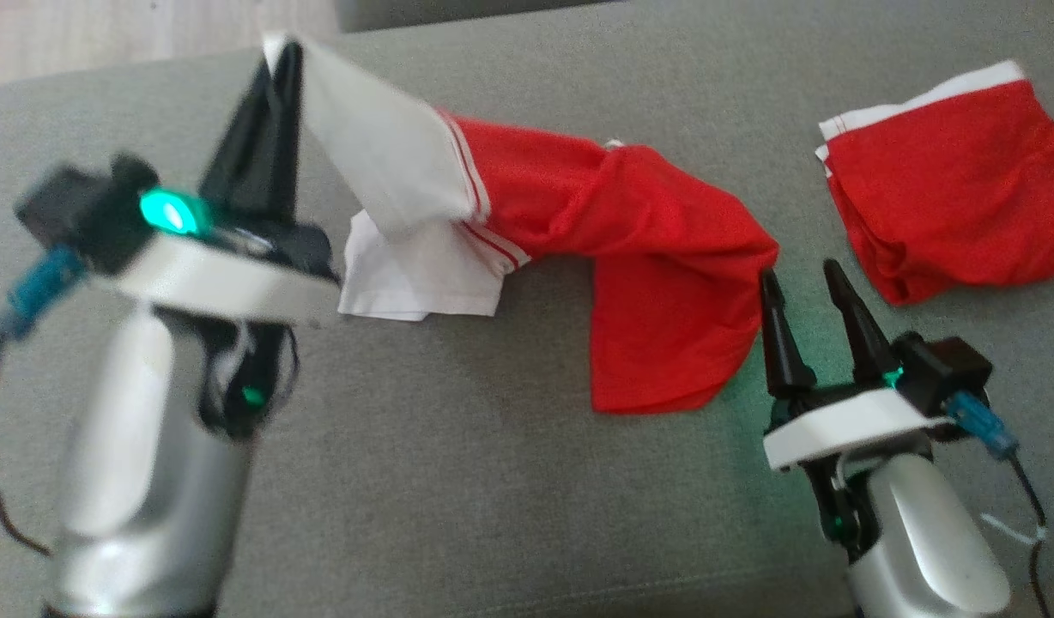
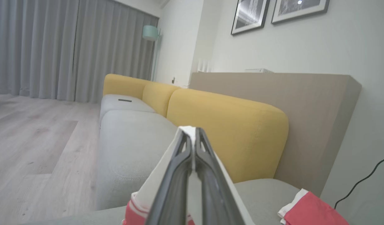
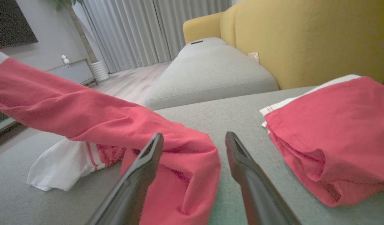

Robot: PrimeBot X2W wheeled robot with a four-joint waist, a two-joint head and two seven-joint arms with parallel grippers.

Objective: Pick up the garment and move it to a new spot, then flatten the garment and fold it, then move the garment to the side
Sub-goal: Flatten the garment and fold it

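Observation:
The garment (image 1: pixel 630 223) is red with a white, red-striped end and stretches across the grey cushion (image 1: pixel 450 481). My left gripper (image 1: pixel 282 51) is shut on its white end and holds that end up, so the cloth hangs down to the right. In the left wrist view the white cloth (image 2: pixel 154 190) wraps around my left gripper (image 2: pixel 191 131). My right gripper (image 1: pixel 800 275) stands open beside the garment's red right end, low over the cushion. In the right wrist view the garment (image 3: pixel 85 109) lies in front of the left finger of my right gripper (image 3: pixel 194 137).
A second red cloth with a white band (image 1: pixel 947 197) lies folded at the right of the cushion, also (image 3: pixel 329 134) close to my right gripper. Yellow backrests (image 2: pixel 229 125) stand behind the seat. A wooden floor (image 2: pixel 32 140) lies beyond the sofa's edge.

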